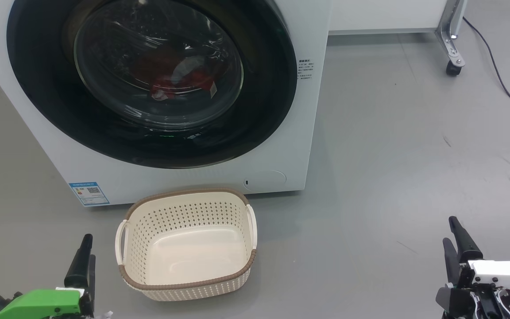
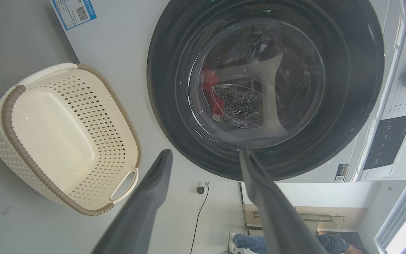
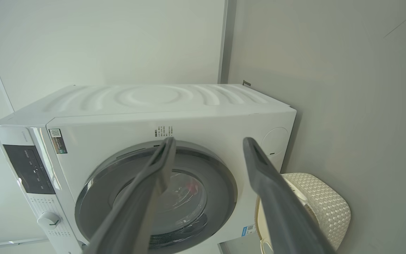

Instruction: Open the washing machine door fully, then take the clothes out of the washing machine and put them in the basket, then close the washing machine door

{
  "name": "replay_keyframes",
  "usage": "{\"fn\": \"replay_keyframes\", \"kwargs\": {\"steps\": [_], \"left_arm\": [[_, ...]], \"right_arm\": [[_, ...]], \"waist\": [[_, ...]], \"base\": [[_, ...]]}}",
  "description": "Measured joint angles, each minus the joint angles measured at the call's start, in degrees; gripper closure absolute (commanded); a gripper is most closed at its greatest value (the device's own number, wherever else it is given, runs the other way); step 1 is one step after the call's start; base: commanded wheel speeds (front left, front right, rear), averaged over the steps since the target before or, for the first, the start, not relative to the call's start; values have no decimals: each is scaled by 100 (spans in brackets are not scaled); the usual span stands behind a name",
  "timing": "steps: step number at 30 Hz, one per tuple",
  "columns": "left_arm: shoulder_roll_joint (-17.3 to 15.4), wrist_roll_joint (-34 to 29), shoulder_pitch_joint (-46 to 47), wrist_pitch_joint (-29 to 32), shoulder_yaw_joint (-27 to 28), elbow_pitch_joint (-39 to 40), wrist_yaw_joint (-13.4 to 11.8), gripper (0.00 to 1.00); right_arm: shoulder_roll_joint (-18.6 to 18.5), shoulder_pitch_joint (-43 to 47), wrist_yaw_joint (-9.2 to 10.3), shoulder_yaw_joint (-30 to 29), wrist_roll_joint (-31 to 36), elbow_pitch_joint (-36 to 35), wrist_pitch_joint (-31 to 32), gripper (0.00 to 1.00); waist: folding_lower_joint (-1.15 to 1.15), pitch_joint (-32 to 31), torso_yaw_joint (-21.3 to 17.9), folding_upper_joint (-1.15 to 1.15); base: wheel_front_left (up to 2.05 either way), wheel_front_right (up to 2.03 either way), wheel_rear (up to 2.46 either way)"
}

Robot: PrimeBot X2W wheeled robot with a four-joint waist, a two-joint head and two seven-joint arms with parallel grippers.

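The washing machine (image 1: 193,177) stands at the upper left of the head view. Its door (image 1: 42,88) lies flat against the white front. Red clothes (image 1: 179,75) show through the glass bowl inside the drum. On the grey floor just in front sits the cream basket (image 1: 188,283), upright and empty. My left gripper (image 1: 89,248) is low on the basket's left, open and holding nothing. My right gripper (image 1: 450,230) is far to the right, also open and empty. In the left wrist view the left gripper (image 2: 205,152) points at the door (image 2: 167,106), with clothes (image 2: 210,76) and basket (image 2: 12,116) visible. In the right wrist view the right gripper (image 3: 209,139) faces the machine (image 3: 153,98) from a distance.
A metal leg on a castor (image 1: 454,62) and a black cable (image 1: 503,84) lie at the far right of the floor. A person's legs (image 2: 245,241) appear in the left wrist view. Open grey floor stretches to the right of the machine and basket.
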State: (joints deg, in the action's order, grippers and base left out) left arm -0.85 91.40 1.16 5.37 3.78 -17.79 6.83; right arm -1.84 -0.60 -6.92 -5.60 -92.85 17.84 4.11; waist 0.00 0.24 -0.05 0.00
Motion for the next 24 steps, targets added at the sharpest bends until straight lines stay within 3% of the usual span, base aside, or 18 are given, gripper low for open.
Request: {"fn": "replay_keyframes", "kwargs": {"steps": [11,24], "left_arm": [[-34,-196,29,-222,-201,90,0,0],[-506,-1660,179,-605,-721,141,-1,0]], "right_arm": [[-64,-6,0,162,446,-48,-224,0],[-478,-66,60,664,1940,-68,-553,0]], "waist": [[0,-2,-4,0],[0,-3,-2,0]], "base": [[0,0,0],[0,0,0]]}}
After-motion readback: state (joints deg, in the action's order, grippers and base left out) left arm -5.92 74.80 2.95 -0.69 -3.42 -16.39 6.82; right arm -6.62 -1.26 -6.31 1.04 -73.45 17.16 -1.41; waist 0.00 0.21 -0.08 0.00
